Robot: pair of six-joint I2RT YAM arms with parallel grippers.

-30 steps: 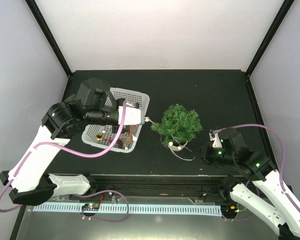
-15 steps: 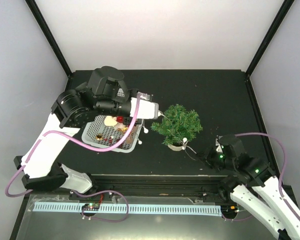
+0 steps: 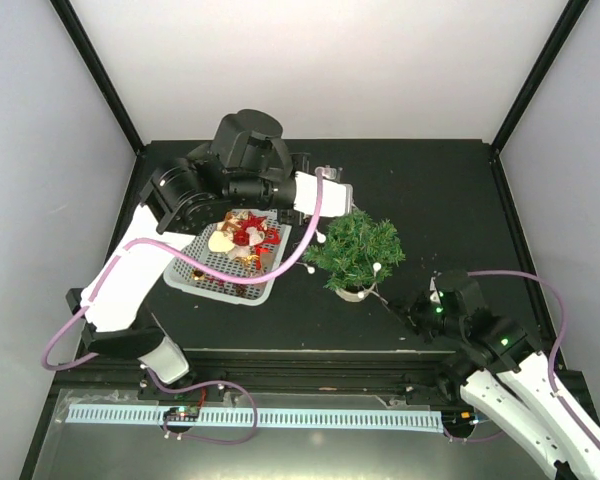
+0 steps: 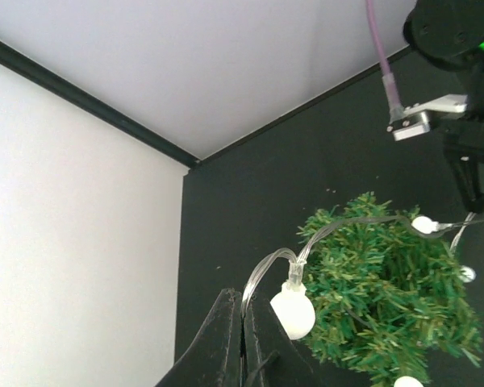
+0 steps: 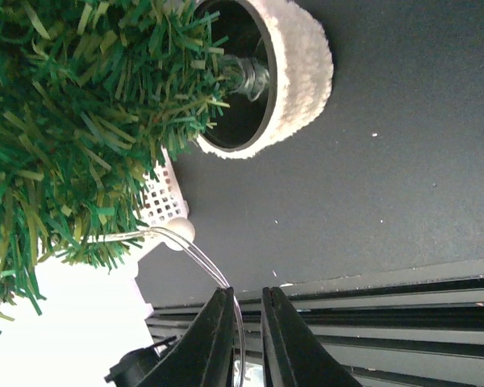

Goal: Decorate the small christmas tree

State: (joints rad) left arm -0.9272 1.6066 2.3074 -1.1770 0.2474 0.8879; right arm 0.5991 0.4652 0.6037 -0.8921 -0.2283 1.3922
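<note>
The small christmas tree (image 3: 358,246) stands in its fuzzy white pot (image 5: 302,76) on the black table (image 3: 440,190). The tree is green and bushy. A string of lights (image 4: 293,313) with little round white bulbs lies over the tree. One bulb hangs at the tree's edge, and more bulbs peek out among the needles.

The left claw (image 4: 244,297) is above the tree, at its back edge. It is clenched tight on the clear wire of the string of lights, right next to a bulb. From there the wire goes down and over the top of the tree.

The right claw (image 5: 247,292) is low down near the tree's pot, on the side closest to the arm bases. Its two fingers (image 5: 286,339) stand a little apart, so it is not squeezing. The clear wire runs through the gap, close to one finger. I cannot tell if the wire touches that finger.

A white mesh basket (image 3: 210,285) sits just beside the tree, on the left arm's side. Inside it lie red, gold and cream ornaments (image 3: 245,238). The left arm reaches over the basket to get to the tree.
</note>
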